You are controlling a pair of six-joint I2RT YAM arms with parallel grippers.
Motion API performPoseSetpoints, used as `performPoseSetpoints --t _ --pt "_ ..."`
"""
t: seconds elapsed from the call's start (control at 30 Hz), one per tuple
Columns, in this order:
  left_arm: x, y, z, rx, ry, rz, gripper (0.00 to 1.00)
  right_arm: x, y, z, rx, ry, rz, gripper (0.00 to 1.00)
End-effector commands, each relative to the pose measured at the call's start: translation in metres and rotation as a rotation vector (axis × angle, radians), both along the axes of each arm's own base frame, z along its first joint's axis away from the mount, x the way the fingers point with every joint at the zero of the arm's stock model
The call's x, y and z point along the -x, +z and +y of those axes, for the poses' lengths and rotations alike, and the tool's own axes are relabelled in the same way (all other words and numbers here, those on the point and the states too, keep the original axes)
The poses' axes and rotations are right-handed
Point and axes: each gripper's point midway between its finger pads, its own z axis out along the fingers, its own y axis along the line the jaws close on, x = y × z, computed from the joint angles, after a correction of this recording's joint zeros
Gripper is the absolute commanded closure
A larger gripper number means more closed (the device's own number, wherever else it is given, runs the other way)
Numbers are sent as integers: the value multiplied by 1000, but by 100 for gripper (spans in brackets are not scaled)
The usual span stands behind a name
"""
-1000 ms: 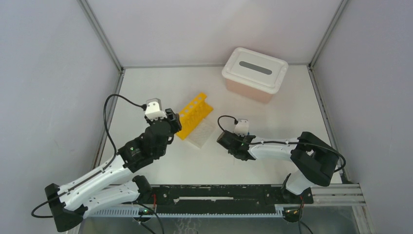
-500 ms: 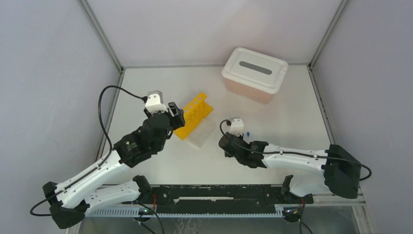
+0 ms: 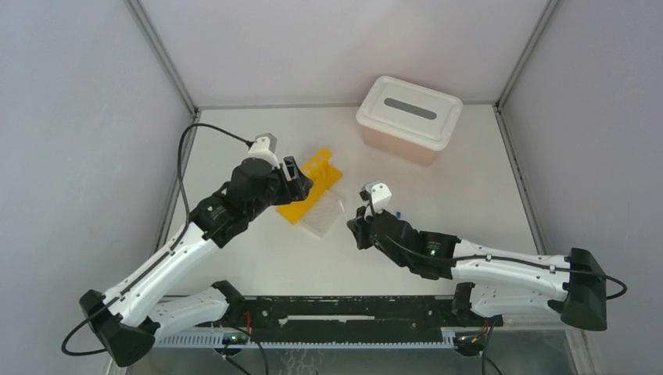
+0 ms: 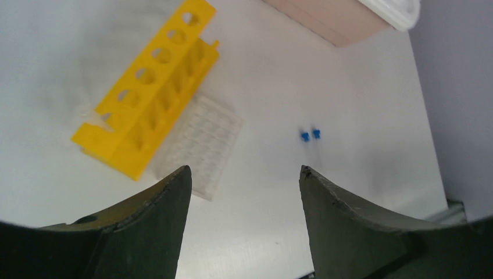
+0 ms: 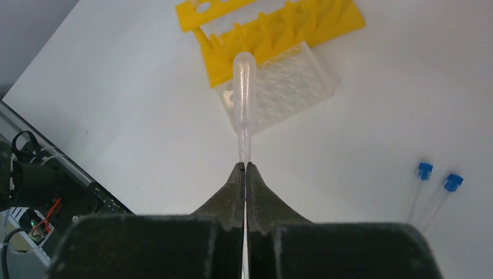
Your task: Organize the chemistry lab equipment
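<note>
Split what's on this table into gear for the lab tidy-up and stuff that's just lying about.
For the job:
- yellow tube rack
- clear grid rack beside it
- two blue-capped tubes
- dropper, pinched in the right gripper

Just lying about:
- pink tub
- white lid, on the tub

Yellow tube rack (image 4: 135,85): opaque plastic, smooth, slight sheen. Small grid rack (image 4: 200,142): clear plastic, frosted look. Dropper (image 5: 243,99): translucent smooth plastic. Tube caps (image 5: 425,170): blue plastic. Worktop (image 3: 461,195): matt white. Left fingers (image 4: 148,226): dark matt plastic, rough edges. Tub lid (image 3: 391,92): white, smooth.
</note>
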Motion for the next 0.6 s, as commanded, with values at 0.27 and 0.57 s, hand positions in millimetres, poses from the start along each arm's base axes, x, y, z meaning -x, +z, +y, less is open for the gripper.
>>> performPoseSetpoints --t 0.27,0.57 --pt "25 24 -67 240 -386 160 29 1 38 32 -39 167 -138 100" --pt "31 21 -72 265 -435 195 32 -7 52 46 -67 193 -165 100"
